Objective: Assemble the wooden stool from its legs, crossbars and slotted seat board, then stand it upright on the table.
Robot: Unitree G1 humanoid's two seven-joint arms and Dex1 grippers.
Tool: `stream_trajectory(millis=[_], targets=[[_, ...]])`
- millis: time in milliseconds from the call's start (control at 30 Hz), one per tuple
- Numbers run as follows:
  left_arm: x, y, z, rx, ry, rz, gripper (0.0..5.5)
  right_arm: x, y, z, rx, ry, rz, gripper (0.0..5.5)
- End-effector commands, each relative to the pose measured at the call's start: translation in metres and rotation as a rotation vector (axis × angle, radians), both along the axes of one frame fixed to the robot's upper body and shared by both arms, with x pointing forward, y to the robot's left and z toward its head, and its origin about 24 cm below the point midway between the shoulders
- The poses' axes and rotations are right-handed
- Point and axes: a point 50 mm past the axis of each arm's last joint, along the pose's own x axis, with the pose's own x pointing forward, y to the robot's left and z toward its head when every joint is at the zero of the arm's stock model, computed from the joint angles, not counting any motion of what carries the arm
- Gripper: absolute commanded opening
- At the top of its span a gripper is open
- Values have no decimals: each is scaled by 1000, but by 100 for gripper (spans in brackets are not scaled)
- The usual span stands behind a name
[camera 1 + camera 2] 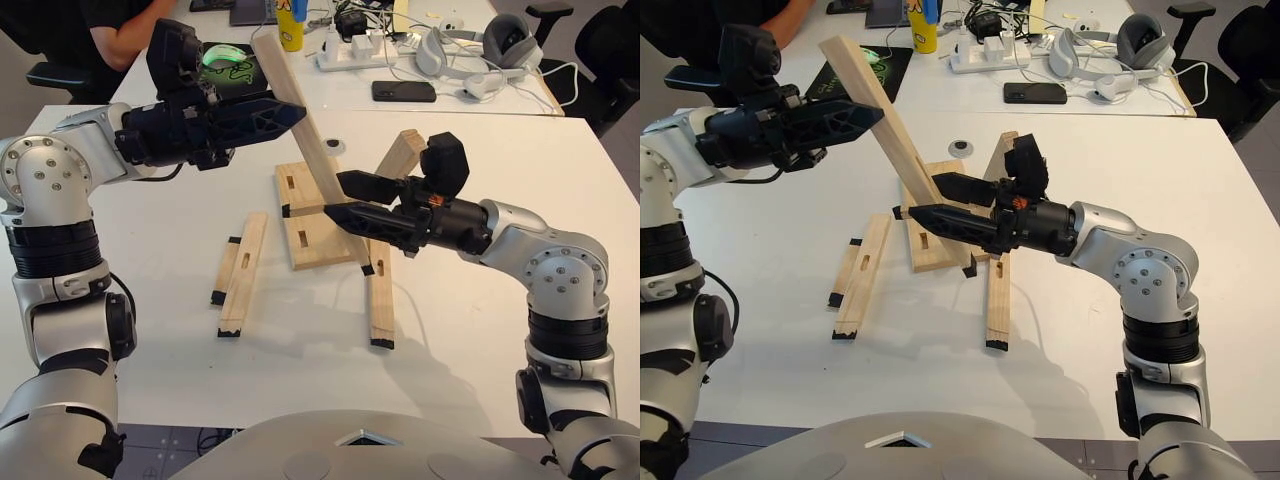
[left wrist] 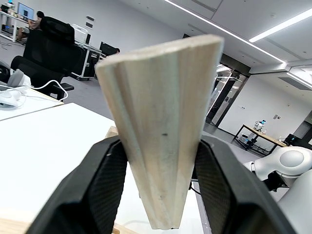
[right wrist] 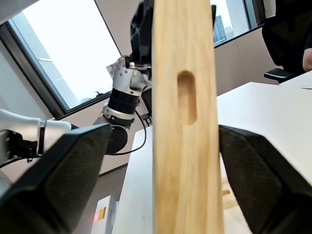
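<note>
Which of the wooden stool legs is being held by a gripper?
The tilted leg, clamped near its top by the left gripper; the others are ungripped.

Left gripper (image 1: 292,112) clamps the upper part of a tilted leg (image 1: 313,150), whose black-tipped foot sits at the near right edge of the seat board (image 1: 305,245). Right gripper (image 1: 334,195) straddles that leg lower down, jaws apart. Two bars (image 1: 240,268) lie left of the board.
</note>
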Motion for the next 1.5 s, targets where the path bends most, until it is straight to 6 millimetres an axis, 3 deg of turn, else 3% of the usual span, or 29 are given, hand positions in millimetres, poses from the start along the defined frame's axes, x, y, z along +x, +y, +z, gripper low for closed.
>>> stream_trajectory(millis=[33,200,367,500,667,900,1133,1500], targets=[[-3,4,3,34,-18,11,209,1,-16,5,17,-15,-54,393],[-7,6,2,69,-26,9,208,-6,-35,14,97,22,-69,393],[-17,18,4,163,-89,56,208,-44,-58,-34,-283,152,11,393],[-29,33,6,236,-140,110,208,-43,-62,-64,-418,145,-62,393],[-41,46,-11,389,-174,159,208,-37,-33,-80,-415,44,-157,393],[-33,69,-14,304,-222,329,208,-37,-5,-90,-477,-84,-155,393],[-28,67,-26,286,-261,372,207,-27,15,-112,-604,-130,-237,393],[-21,63,-48,307,-333,428,207,-9,41,-118,-657,-240,-361,393]])
